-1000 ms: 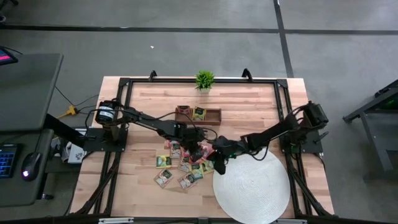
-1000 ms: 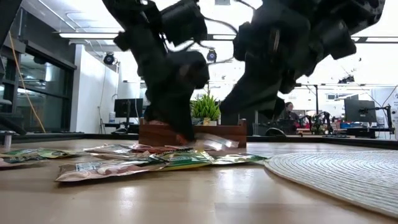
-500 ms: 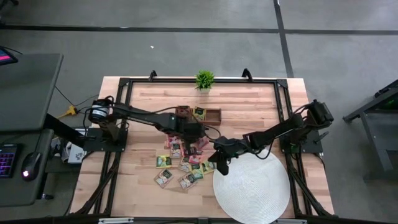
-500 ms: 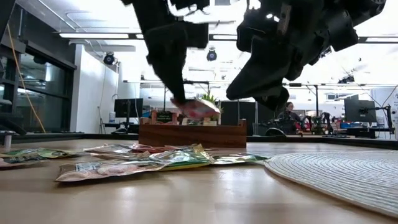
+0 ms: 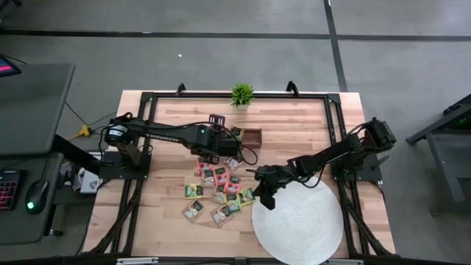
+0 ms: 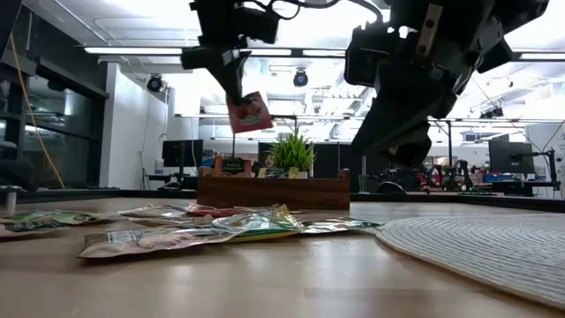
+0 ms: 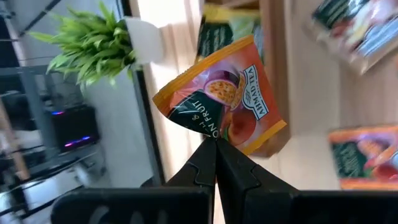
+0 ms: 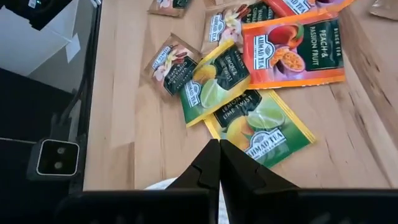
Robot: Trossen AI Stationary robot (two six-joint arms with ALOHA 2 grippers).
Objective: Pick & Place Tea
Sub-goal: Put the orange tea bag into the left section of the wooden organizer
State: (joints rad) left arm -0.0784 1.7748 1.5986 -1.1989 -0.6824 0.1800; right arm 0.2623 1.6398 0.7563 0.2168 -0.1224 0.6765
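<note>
Left gripper [image 7: 216, 144] is pinched shut on one corner of an orange-red packet [image 7: 222, 96]. The packet hangs clear of the table; in the low view it dangles tilted above the box [image 6: 272, 190], and from above it sits at the box's left part [image 5: 221, 140]. A second ago that same arm was down in the pile [image 5: 217, 190]; half a second ago it had the packet lifted over the pile, still short of the box. Now it is higher and over the box. So the pick is done and the carry looks nearly over; release into a compartment seems to be the step left. Which compartment it hangs over, cannot tell.

Right gripper [image 8: 219, 149] has its jaws pressed together and holds nothing. It hovers over the near edge of the pile, beside the mat [image 5: 309, 232]. It has moved only a little, and its jaws have closed over the last second. Directly ahead of it lie a lime-green packet [image 8: 260, 126] and a darker green one [image 8: 214, 81], overlapping. The rest of the packets lie scattered on the table [image 5: 176, 118] between box and mat. A plant [image 5: 241, 94] stands behind the box.
</note>
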